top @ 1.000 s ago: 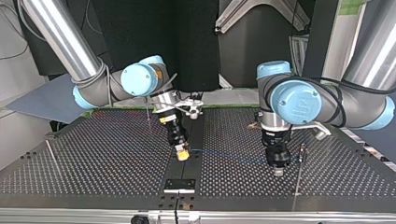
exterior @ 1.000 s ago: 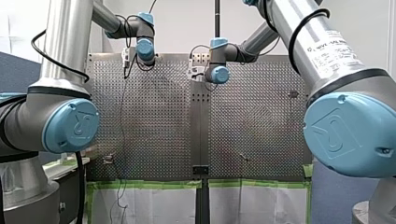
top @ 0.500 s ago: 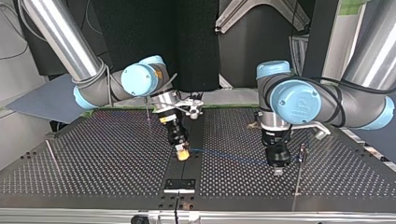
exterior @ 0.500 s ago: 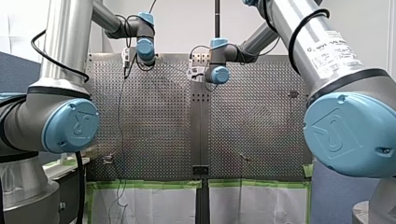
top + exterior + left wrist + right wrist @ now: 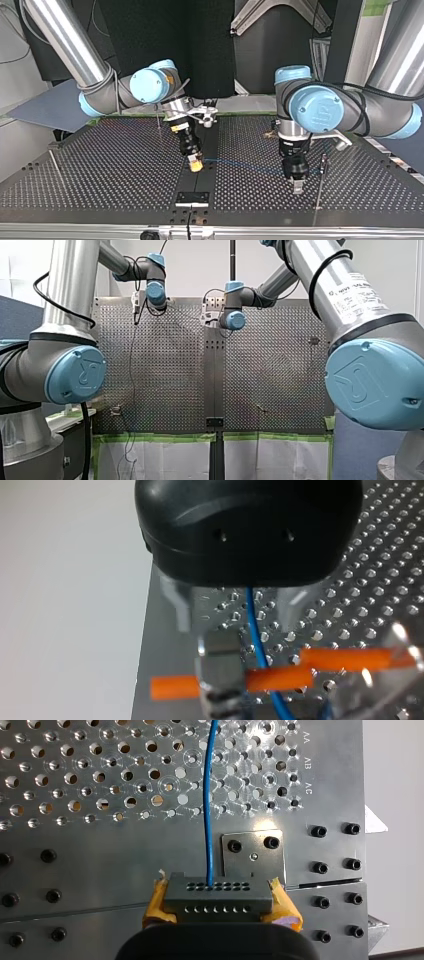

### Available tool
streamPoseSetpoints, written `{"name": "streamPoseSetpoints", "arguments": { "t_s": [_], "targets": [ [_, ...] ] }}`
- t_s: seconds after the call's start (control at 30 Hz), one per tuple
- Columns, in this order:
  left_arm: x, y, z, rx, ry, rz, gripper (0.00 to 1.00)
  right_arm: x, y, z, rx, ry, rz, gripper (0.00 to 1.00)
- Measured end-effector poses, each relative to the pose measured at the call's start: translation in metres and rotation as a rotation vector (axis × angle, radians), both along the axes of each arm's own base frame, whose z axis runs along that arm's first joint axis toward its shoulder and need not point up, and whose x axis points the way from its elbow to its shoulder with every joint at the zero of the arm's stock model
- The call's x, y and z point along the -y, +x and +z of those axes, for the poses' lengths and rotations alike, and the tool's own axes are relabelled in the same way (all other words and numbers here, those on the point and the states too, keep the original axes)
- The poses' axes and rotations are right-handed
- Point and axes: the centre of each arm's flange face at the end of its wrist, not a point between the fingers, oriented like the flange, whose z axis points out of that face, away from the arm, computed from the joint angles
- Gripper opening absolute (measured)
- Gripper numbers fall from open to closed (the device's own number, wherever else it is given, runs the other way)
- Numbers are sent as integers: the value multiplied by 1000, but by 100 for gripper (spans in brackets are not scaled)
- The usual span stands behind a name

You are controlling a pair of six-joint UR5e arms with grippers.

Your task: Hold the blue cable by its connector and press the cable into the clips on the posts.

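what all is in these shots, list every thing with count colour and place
blue cable: one, blue, stretched over the table between the two grippers
connector: one, grey, at the cable's end, between the right gripper's yellow pads
posts: at least three, thin metal, standing far apart on the table
orange strips: count unclear, orange, blurred, ahead of the left gripper, crossing the cable
table: one, perforated metal, under everything
green tape: several strips, green, along the table's near edge in the front view
right gripper: one, black with yellow pads, shut on the connector near the table's middle
left gripper: one, black with metal fingers, open, the cable running between them
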Motion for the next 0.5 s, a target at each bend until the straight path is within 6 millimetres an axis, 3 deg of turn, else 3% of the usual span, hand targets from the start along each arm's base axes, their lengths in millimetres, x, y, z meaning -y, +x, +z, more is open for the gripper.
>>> {"name": "streamPoseSetpoints", "arguments": {
  "t_s": [0.5],
  "targets": [
    [-3,11,-9,-4,2,-9,99,-1,0,0,-1,1,2,0]
  ]
}}
